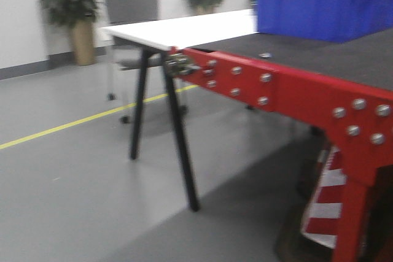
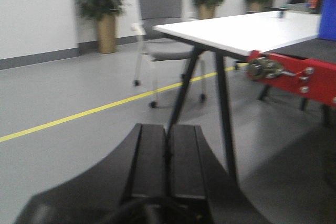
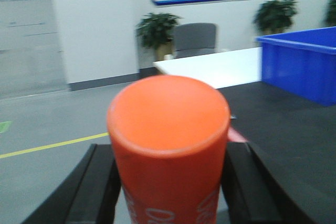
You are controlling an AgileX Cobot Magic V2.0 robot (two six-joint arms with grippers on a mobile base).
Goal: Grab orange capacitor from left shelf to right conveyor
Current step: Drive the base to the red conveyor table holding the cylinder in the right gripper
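Observation:
The orange capacitor (image 3: 169,145), an orange cylinder with white print, fills the right wrist view. My right gripper (image 3: 169,182) is shut on it, a black finger on each side. The right conveyor (image 1: 319,59) is a dark textured belt with a red front edge (image 1: 288,90); it also shows in the right wrist view (image 3: 283,129) just right of the capacitor, and in the left wrist view (image 2: 310,51). My left gripper (image 2: 168,156) is shut and empty, held above the floor. The left shelf is out of view. Neither gripper shows in the front view.
A blue plastic bin (image 1: 322,7) stands on the belt at the back. A white table (image 1: 184,29) with black legs adjoins the conveyor's left end. A grey chair (image 1: 132,10) and potted plants (image 1: 70,4) stand by the wall. A yellow line (image 1: 80,121) crosses the grey floor.

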